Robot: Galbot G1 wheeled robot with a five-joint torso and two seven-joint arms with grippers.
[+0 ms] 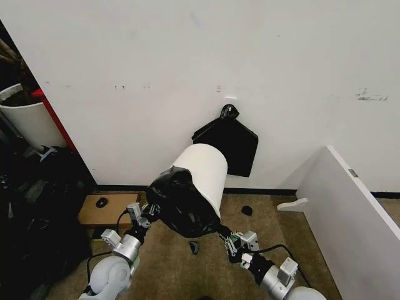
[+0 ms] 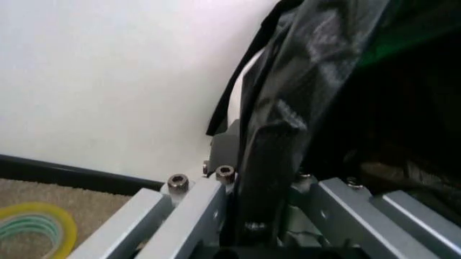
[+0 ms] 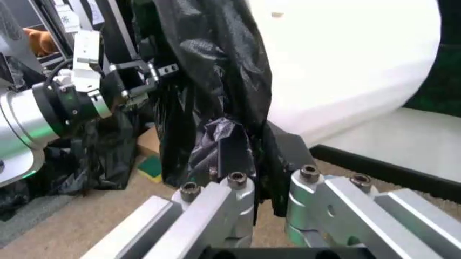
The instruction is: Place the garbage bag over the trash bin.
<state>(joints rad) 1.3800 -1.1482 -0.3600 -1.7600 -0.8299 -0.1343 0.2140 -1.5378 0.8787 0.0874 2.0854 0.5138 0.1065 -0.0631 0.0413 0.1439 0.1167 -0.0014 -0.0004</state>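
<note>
The white trash bin [image 1: 206,172] hangs tilted above the carpet, its closed end toward the wall. The glossy black garbage bag [image 1: 181,203] wraps its near end. My left gripper [image 1: 145,217] is shut on the bag's left edge, and my right gripper [image 1: 226,237] is shut on its lower right edge. In the left wrist view the left gripper [image 2: 263,156] pinches a fold of the bag [image 2: 310,81] beside a sliver of the bin [image 2: 241,91]. In the right wrist view the right gripper [image 3: 249,162] clamps the bunched bag [image 3: 209,70] under the bin [image 3: 346,59], with the left gripper [image 3: 137,81] beyond.
A flat black bundle [image 1: 228,144] hangs on the wall behind the bin. A white plant pot stands far left above dark clutter. A wooden board [image 1: 106,209] lies at the left, a white panel [image 1: 350,206] at the right, a tape roll [image 2: 36,232] on the carpet.
</note>
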